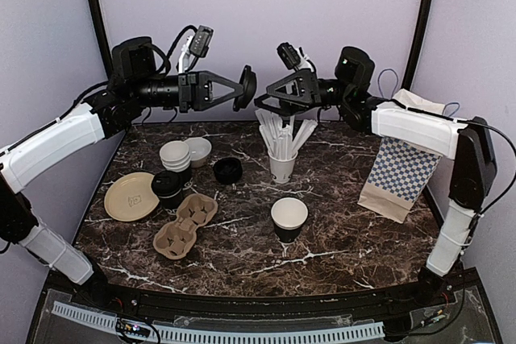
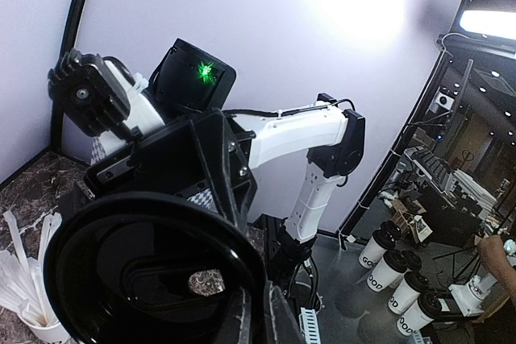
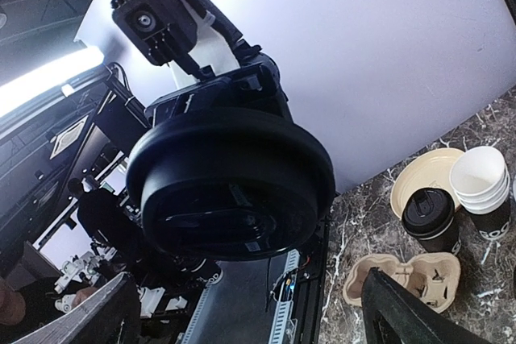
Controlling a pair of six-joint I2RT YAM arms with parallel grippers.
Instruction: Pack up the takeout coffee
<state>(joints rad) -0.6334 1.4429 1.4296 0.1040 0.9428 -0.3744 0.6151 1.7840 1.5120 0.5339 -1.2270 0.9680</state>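
Two arms hung raised over the desk (image 1: 339, 235) in the top view: the left end effector (image 1: 239, 89) pinched a black lid (image 1: 247, 86), the right end effector (image 1: 266, 102) faced it, and the takeout coffee (image 1: 168, 188) stood just beside the plate (image 1: 125, 196). Left wrist showed that lid's (image 2: 153, 279) hollow side close up. Right wrist alone showed its fingers (image 3: 89, 320) spread wide, the takeout coffee (image 3: 431, 219) below.

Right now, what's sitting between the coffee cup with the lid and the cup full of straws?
A low stack of black lids sits between the lidded coffee cup and the straw cup, seen in the top view.
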